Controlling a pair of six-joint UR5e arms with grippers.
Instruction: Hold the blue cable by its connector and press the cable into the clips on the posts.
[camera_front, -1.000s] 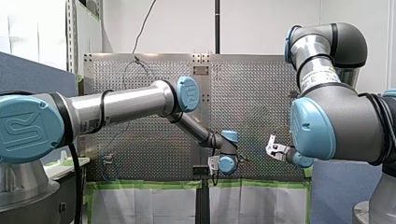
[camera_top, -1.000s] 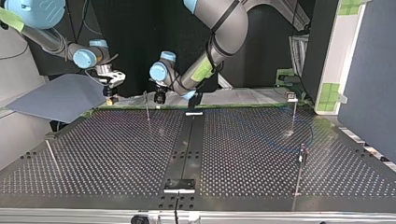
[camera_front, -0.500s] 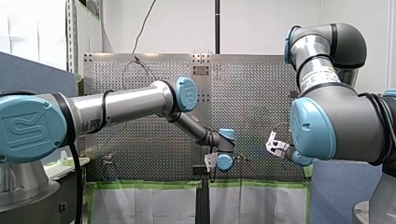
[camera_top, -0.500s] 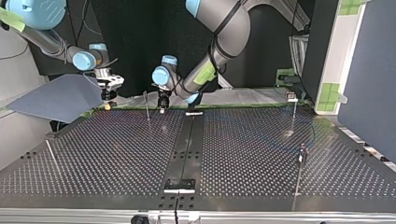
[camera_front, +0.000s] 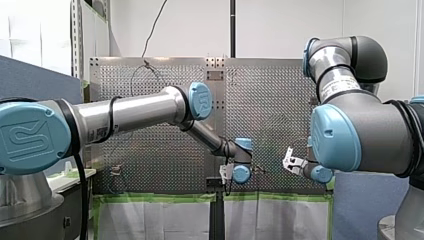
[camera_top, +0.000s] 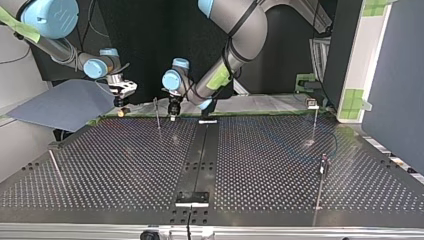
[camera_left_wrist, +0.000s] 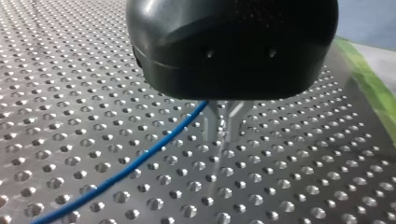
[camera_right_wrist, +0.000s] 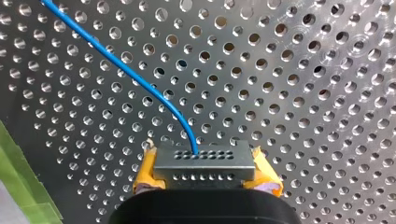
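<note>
R gripper (camera_right_wrist: 205, 173): yellow pads (camera_right_wrist: 145, 171) clamped on grey connector (camera_right_wrist: 204, 161), over perforated table (camera_right_wrist: 303, 93). Cable (camera_right_wrist: 140, 79): blue, exits connector's holed face, arcs away across table. L gripper (camera_left_wrist: 223, 129): black, metal fingers (camera_left_wrist: 210, 123) near-closed, slim gap. Cable runs in at their upper part, actual grip on it unclear. Top view: both grippers at table's far edge, L just beside thin post (camera_top: 157, 112), R apart at view's left.

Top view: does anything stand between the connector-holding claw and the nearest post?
Nothing visible does. My right claw holds the connector; only the table lies between it and the nearest post, with my left claw beyond that post.
</note>
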